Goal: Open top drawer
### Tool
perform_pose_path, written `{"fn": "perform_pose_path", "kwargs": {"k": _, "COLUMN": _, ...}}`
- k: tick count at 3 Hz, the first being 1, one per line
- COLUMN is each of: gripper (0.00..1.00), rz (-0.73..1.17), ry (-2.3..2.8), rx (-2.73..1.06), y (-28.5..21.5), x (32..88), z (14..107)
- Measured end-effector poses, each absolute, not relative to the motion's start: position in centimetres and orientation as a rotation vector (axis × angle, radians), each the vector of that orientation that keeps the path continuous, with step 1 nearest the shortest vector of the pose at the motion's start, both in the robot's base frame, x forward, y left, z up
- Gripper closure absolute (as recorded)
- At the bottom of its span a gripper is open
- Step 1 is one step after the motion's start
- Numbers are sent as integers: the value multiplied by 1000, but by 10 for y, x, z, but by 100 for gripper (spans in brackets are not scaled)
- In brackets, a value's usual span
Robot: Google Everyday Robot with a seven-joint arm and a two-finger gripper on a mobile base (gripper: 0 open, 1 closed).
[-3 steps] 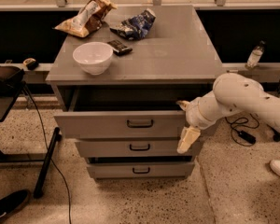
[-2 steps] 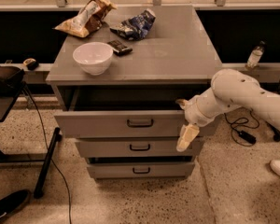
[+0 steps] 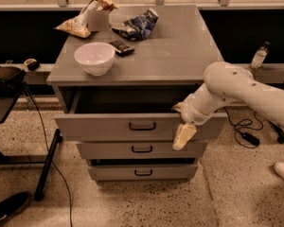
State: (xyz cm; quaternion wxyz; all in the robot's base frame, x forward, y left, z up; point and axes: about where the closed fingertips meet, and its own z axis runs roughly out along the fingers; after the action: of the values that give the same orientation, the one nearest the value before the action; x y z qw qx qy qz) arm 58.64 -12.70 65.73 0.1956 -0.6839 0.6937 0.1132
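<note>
The top drawer (image 3: 109, 126) of the grey cabinet stands pulled out, its plain grey inside (image 3: 128, 100) showing and its black loop handle (image 3: 142, 126) free at the centre of the front. My gripper (image 3: 182, 129) is at the right part of that drawer's front panel, right of the handle, hanging over the panel's top edge on the white arm (image 3: 236, 91) that reaches in from the right. It is not on the handle.
Two shorter drawers (image 3: 142, 149) (image 3: 143, 172) sit below, slightly out. On the cabinet top are a white bowl (image 3: 94, 57), snack bags (image 3: 85, 18) (image 3: 135, 25) and a dark bar (image 3: 121, 47). A black stand (image 3: 4, 84) is left; cables (image 3: 244, 129) and a bottle (image 3: 259, 56) are right.
My gripper and forearm have shifted slightly left along the top drawer's front. The drawer stays about as far out as before.
</note>
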Motion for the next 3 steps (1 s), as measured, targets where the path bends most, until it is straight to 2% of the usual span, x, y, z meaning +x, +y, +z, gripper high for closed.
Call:
{"fn": "perform_pose_path", "kwargs": {"k": 1, "gripper": 16, "rz": 341, "ry": 1955, "rx": -1965, "y": -118, "x": 580, "z": 658}}
{"fn": "perform_pose_path", "kwargs": {"k": 3, "gripper": 27, "rz": 409, "ry": 1985, "rx": -2074, "y": -109, "x": 562, "z": 658}}
